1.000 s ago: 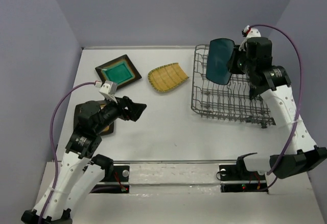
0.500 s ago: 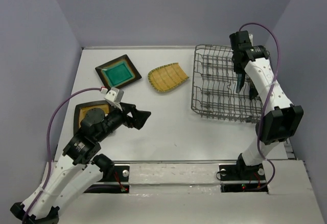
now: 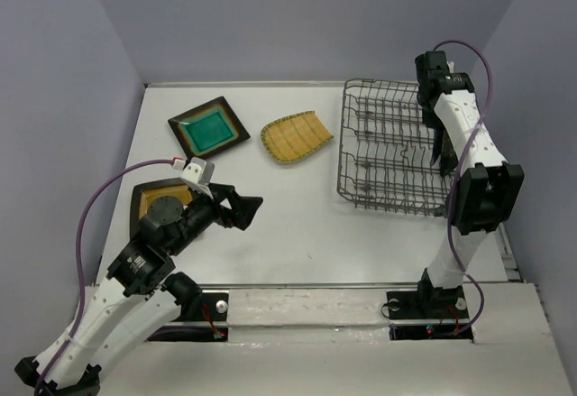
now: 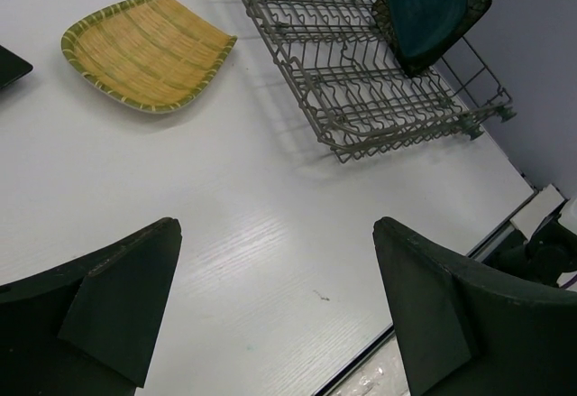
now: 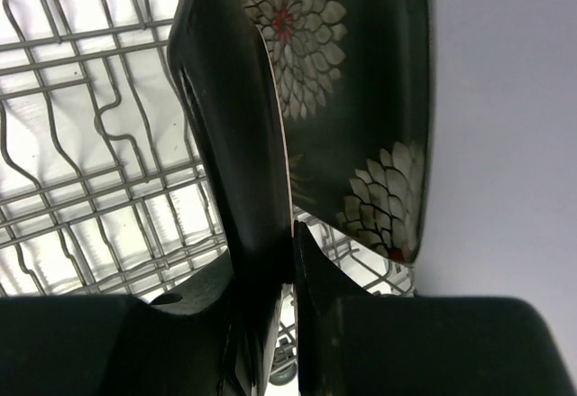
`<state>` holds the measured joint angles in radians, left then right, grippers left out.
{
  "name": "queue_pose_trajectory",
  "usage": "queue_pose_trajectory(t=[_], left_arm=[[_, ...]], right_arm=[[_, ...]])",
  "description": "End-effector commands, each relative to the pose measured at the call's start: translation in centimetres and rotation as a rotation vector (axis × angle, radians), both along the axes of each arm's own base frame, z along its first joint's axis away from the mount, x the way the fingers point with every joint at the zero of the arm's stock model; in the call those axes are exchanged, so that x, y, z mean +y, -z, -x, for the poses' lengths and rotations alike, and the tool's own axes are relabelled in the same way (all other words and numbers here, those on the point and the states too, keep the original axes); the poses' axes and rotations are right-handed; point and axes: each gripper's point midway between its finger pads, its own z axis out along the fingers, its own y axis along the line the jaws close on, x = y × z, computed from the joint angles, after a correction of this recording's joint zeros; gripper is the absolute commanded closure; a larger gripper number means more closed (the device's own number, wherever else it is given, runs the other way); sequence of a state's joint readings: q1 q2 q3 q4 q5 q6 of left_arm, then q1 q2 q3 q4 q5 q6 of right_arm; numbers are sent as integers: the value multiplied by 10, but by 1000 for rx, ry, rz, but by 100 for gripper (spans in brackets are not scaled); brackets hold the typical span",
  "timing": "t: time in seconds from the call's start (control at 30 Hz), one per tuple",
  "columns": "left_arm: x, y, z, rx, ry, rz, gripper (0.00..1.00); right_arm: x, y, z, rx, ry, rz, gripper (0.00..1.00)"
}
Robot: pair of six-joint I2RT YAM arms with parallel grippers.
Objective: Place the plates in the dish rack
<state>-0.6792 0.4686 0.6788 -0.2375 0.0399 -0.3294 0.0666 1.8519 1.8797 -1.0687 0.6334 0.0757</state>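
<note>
Right gripper [image 5: 288, 243] is clamped on the rim of the plain teal plate [image 5: 225, 143], which stands on edge, rising straight out of the jaws over the dish rack [image 5: 90, 143]. Hold it vertical, seat it between tines, and don't knock the floral plate [image 5: 361, 98] just beside it. Left gripper [image 4: 279, 306] gapes wide and holds nothing; the yellow plate [image 4: 144, 49] lies well ahead.

The work surface is a flat white table [image 3: 297, 234]; the left wrist view shows a faint wood grain on it. Lavender walls [image 3: 306, 17] enclose the table at the rear, left and right. A glossy pale strip [image 3: 306, 308] runs along the near table edge.
</note>
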Motion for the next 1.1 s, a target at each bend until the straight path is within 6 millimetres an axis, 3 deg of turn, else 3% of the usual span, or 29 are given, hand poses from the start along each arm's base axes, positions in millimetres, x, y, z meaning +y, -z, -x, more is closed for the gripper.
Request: queue_pose_trajectory(t=[0.0,0.27,0.67,0.97,1.07], left_arm=[[2,-17,-1,-53,-9,14,1],[2,-18,0,-55,-9,17,1],[1,-18,0,-52,-5,19,1],[-3,-10,-3,-24,-6,3,1],[-3,-8,-5,-21,-7,-2,1]], right_arm=[[-4,-41,-16,-134,-15,13,93],[-1,-6,-21,-49,-48,-44,93],[-7,17,-22,13,-43,-48,93],[2,39,-33,82,-80,-124,93],[-4,49,-33,106,-55,-87,83]])
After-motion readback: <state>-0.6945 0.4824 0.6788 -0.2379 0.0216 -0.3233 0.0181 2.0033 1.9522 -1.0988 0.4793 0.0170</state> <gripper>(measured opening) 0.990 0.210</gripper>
